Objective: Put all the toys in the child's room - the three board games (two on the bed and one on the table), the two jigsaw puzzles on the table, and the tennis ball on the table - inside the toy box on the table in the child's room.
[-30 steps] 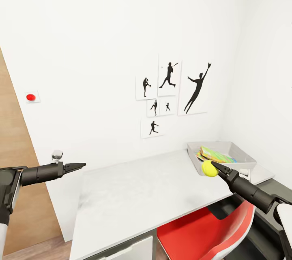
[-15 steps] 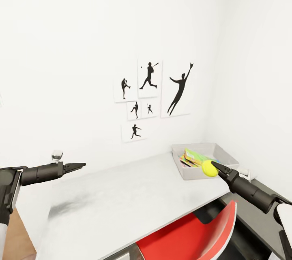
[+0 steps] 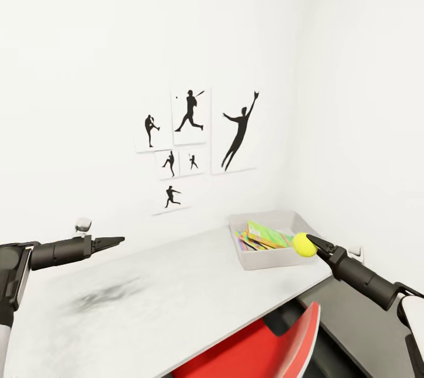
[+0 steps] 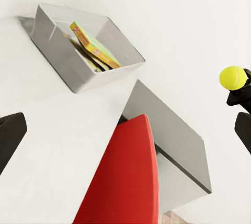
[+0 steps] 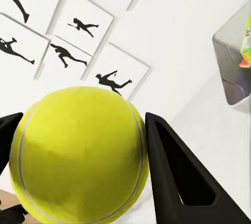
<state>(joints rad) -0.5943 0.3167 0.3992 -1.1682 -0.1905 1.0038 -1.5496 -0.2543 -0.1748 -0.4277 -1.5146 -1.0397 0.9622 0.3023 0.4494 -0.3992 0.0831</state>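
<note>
The right gripper [image 3: 311,241] pinches the tennis ball [image 3: 304,244] between its 2 fingers [image 5: 178,174], held in the air at 4 o'clock in the head view, just in front of the toy box [image 3: 268,260]. At 8 o'clock the left gripper [image 3: 116,241] hovers over the table [image 3: 147,307] with its jaws wide open. A red chair [image 3: 265,348] sits under the desk edge. The box holds colourful flat games [image 3: 266,235]. Beyond, 6 silhouette pictures [image 3: 191,139] hang on the wall.
</note>
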